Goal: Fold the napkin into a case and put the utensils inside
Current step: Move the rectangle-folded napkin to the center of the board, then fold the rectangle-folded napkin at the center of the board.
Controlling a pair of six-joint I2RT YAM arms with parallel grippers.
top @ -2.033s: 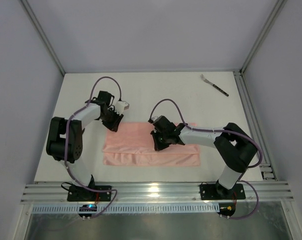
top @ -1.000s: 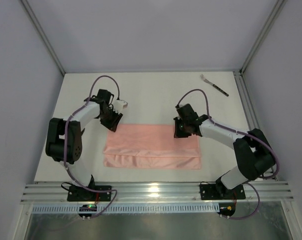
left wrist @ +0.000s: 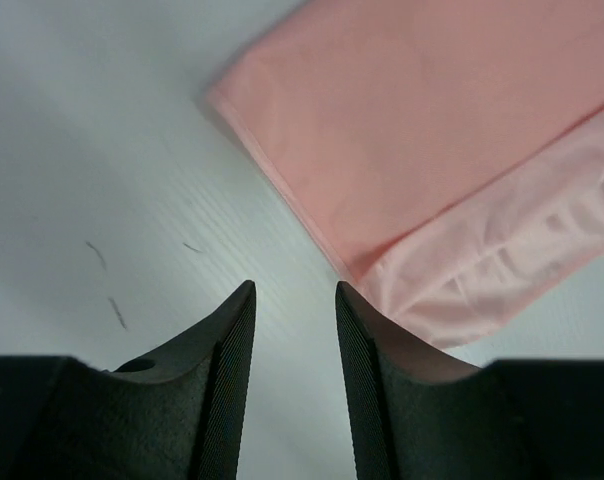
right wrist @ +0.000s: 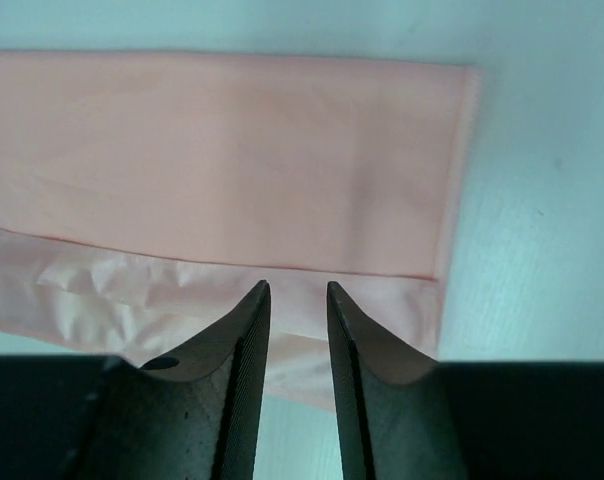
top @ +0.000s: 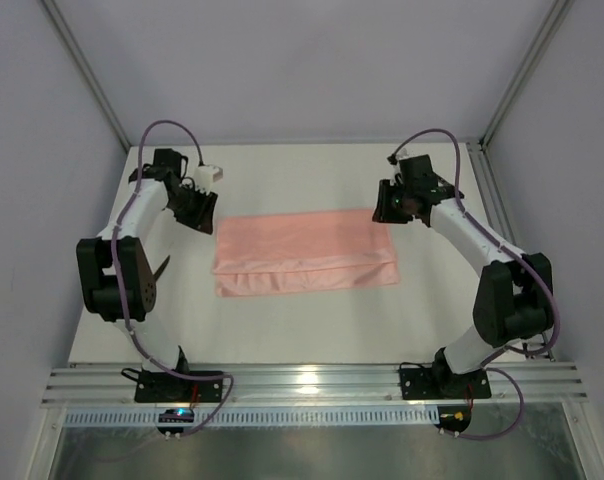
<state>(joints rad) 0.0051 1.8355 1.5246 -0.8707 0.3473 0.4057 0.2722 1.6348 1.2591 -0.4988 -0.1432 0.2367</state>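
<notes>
The folded napkin (top: 307, 252) is lying farther back on the surface (top: 282, 330) than a second ago. At its far corners, the left claw (left wrist: 292, 292) and right claw (right wrist: 298, 288) are hovering released and empty, having moved rearward.

Plain salmon-pink napkin (top: 304, 250), white table (top: 302, 180)

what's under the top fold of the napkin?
A paler, wrinkled lower layer of the same napkin sticks out along its near edge, lying on the white table. The space between the layers is covered, so anything inside can't be seen.
</notes>
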